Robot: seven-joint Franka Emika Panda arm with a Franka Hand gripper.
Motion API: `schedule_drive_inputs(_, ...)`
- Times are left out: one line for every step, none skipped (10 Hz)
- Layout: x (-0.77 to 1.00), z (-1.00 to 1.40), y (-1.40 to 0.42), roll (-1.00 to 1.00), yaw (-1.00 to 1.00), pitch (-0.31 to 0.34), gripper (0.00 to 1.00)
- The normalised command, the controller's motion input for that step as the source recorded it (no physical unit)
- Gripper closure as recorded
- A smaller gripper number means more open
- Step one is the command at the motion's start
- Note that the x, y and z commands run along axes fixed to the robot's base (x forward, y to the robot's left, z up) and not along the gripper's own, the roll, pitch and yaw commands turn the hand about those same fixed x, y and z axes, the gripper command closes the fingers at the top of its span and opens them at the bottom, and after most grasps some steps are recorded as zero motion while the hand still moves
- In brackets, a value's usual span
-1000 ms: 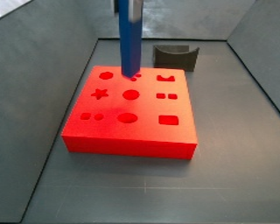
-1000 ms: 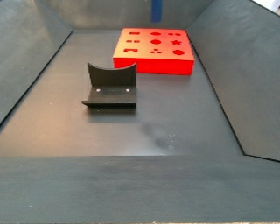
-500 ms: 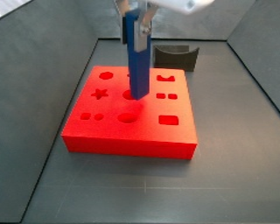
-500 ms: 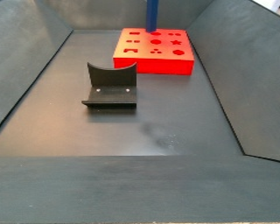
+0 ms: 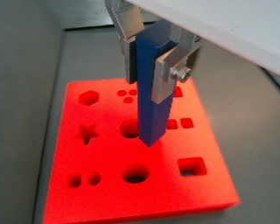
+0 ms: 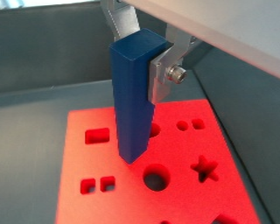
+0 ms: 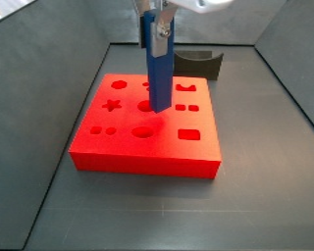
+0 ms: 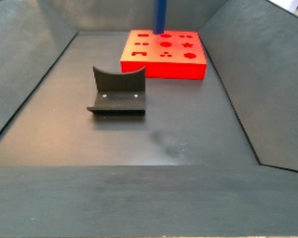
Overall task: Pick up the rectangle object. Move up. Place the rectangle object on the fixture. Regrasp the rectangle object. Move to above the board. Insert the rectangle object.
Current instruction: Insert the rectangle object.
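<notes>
While no writing is legible anywhere, the gripper, jaws clamped on the upright rectangle object, hangs above the board, its lower end over a hole.

gripper cut off above, bar's lower tip visible

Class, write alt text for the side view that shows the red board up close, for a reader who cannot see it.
The pincer holds the rectangle object, a slim blue bar, upright over the board, its lower end at a round hole near the board's middle. The fixture, a dark block, stands behind the board on the grey floor.
</notes>
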Motion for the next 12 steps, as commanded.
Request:
schedule_drive_inputs(0.01,0.08,0.0,-0.2,-0.94,-0.087,1.0)
schedule_drive_inputs(0.0,0.01,-0.01,-0.1,-1.0,-0.063,1.0)
schedule_drive_inputs(0.0,-0.01,-0.04,0.0,-1.0,-0.017,1.0)
schedule_drive_inputs(0.19,-0.04,-0.08,0.0,-0.84,0.0,1.0)
schedule_drive_inputs(0.53,0.04,-0.19,0.18,-0.09,0.149,1.0)
schedule_drive_inputs(0.46,0.13,-0.13,0.17,0.0,0.284,1.0)
schedule_drive_inputs(0.22,0.09,-0.03,0.2,-0.23,0.413,1.0)
schedule_drive_inputs(-0.04,0.14,0.0,0.15,-0.47,0.5,1.0)
schedule_drive_inputs(-0.12,0.14,0.0,0.15,-0.48,0.5,1.0)
schedule_drive_inputs(-0.13,0.11,0.0,0.16,-0.53,0.5,1.0)
schedule_drive_inputs(0.0,0.18,0.0,0.13,-0.64,0.293,1.0)
schedule_drive_inputs(0.32,0.0,0.0,0.0,-0.16,0.0,1.0)
